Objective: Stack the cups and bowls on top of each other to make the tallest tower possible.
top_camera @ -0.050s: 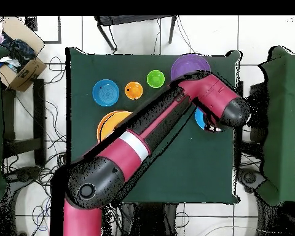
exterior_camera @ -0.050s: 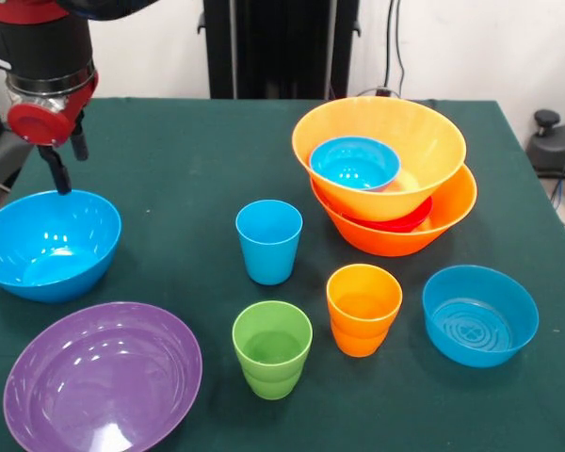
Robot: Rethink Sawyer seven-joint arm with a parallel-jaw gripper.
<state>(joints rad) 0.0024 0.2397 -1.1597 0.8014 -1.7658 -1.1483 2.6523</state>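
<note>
I see a dark green table cloth (exterior_camera @ -0.050s: pixel 188 179) under glossy plastic ware: a purple bowl (exterior_camera @ -0.050s: pixel 102 377), a large bright blue bowl (exterior_camera @ -0.050s: pixel 49 245), and a smaller blue bowl (exterior_camera @ -0.050s: pixel 480 315) with a ringed pattern moulded into its bottom. My three cups are blue (exterior_camera @ -0.050s: pixel 268 241), green (exterior_camera @ -0.050s: pixel 272 348) and orange (exterior_camera @ -0.050s: pixel 363 308). In the pile (exterior_camera @ -0.050s: pixel 388 174) I count two orange bowls with a sliver of red between them and a small blue bowl (exterior_camera @ -0.050s: pixel 354 163) inside, while the arm (top_camera @ -0.050s: pixel 144 138) is red with black and a white band.
</note>
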